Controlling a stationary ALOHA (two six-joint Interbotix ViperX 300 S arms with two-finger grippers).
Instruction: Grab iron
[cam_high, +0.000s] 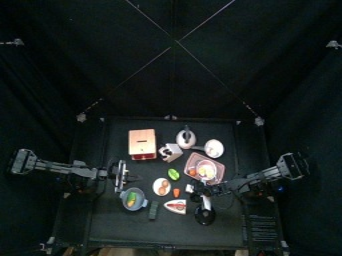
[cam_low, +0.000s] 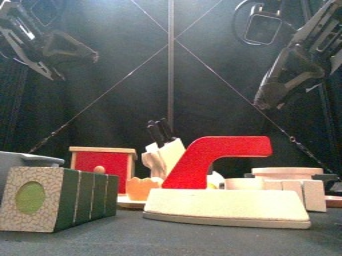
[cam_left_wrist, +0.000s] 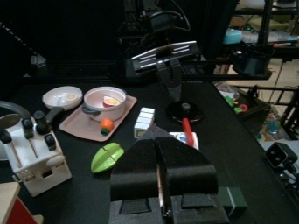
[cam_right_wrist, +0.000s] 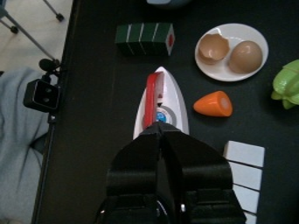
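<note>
The iron (cam_right_wrist: 160, 94) has a white base and a red handle and lies flat near the table's front edge, also seen in the top view (cam_high: 175, 207) and large in the front view (cam_low: 214, 185). My right gripper (cam_right_wrist: 162, 131) is shut and empty, hanging above the iron's rear end; in the front view (cam_low: 283, 75) it is well above the table. My left gripper (cam_left_wrist: 163, 147) is shut and empty, raised at the table's left side (cam_low: 40, 45). The iron's red handle shows small in the left wrist view (cam_left_wrist: 187, 133).
Beside the iron are a plate with eggs (cam_right_wrist: 230, 51), a carrot piece (cam_right_wrist: 212, 103), a green block (cam_right_wrist: 146, 38) and a white block (cam_right_wrist: 246, 162). Further back stand a red box (cam_high: 140, 143), a knife block (cam_high: 170, 152), two bowls (cam_high: 211, 148) and a tray (cam_high: 203, 172).
</note>
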